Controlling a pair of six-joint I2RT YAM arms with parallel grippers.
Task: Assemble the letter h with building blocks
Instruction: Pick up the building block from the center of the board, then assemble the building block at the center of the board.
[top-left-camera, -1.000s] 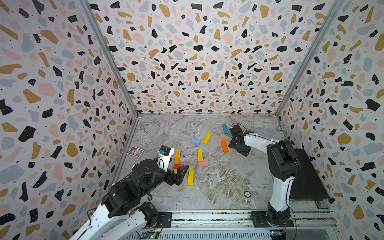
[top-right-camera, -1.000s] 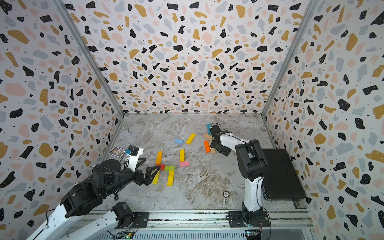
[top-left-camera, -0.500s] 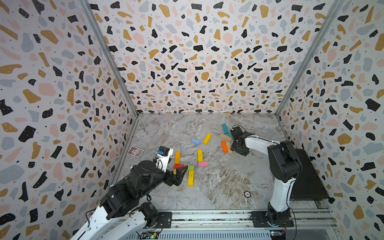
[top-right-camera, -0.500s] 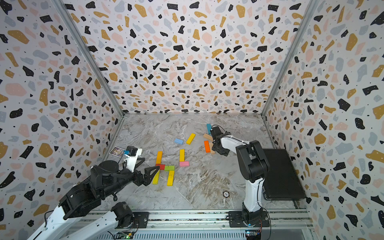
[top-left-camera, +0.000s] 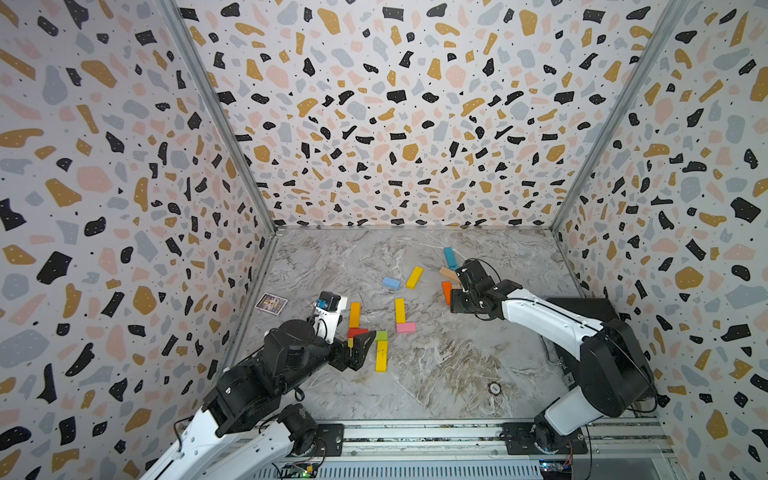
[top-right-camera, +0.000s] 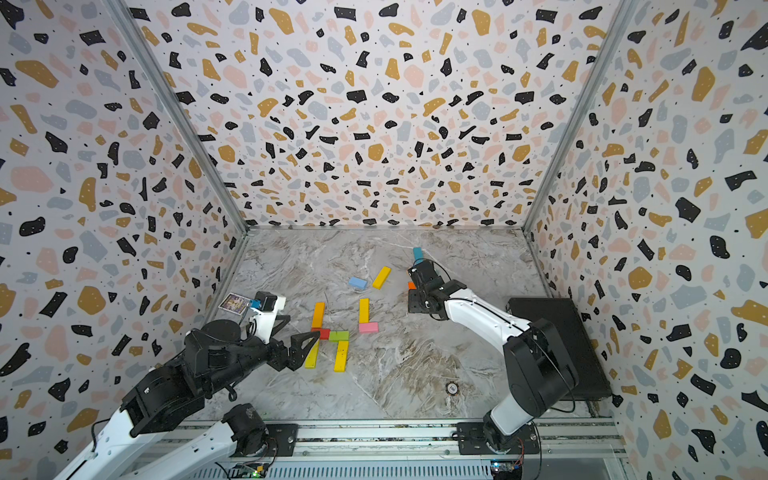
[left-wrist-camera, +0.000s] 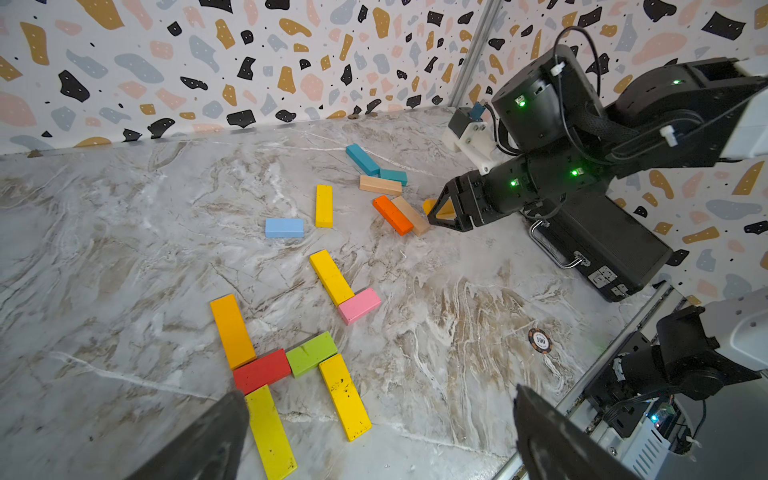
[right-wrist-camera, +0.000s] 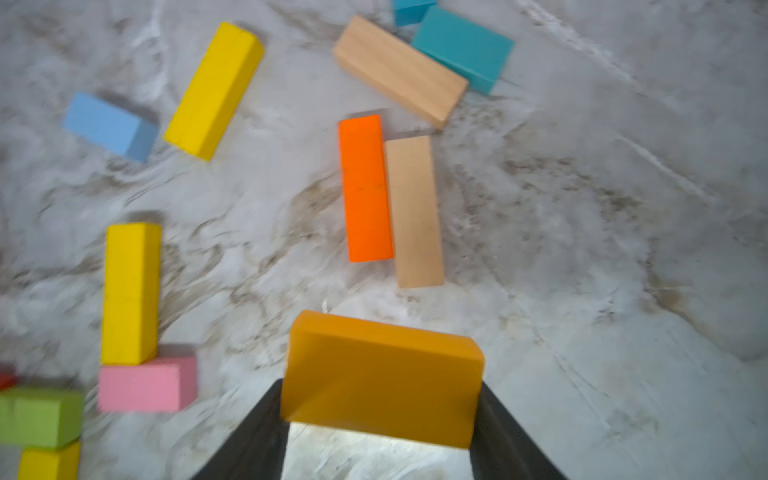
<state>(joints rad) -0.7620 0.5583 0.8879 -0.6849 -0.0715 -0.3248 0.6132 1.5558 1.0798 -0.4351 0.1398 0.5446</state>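
Here on the marbled counter (top-left-camera: 436, 374), a printed card (top-left-camera: 271, 302) lies at the far left, near the wall. My left hand (top-right-camera: 303, 326) hangs with its fingers spread as wide as they go and holds nothing. It is above the partly built letter. In that figure a red block (left-wrist-camera: 262, 371) sits between an amber bar (left-wrist-camera: 232, 330) and a yellow bar (left-wrist-camera: 270, 432). A green block (left-wrist-camera: 311, 354) touches the red one's end, and a second yellow bar (left-wrist-camera: 345, 397) runs on from the green.

Just right of the figure, a third yellow bar (left-wrist-camera: 331, 277) meets a pink block (left-wrist-camera: 359, 305) in an L. Farther back, a light blue block (left-wrist-camera: 284, 227) lies beside a fourth yellow bar (left-wrist-camera: 324, 205), the two close but apart.

Right again, an orange bar (left-wrist-camera: 392, 215) lies side by side with a tan bar (left-wrist-camera: 411, 216), touching it. A second tan bar (left-wrist-camera: 380, 185) and two teal blocks (left-wrist-camera: 362, 159) lie behind them.

At the right, my right hand (right-wrist-camera: 379, 415) is clamped partway closed on a short amber block (right-wrist-camera: 382, 378), one finger on each of its ends, beside the orange and tan pair.
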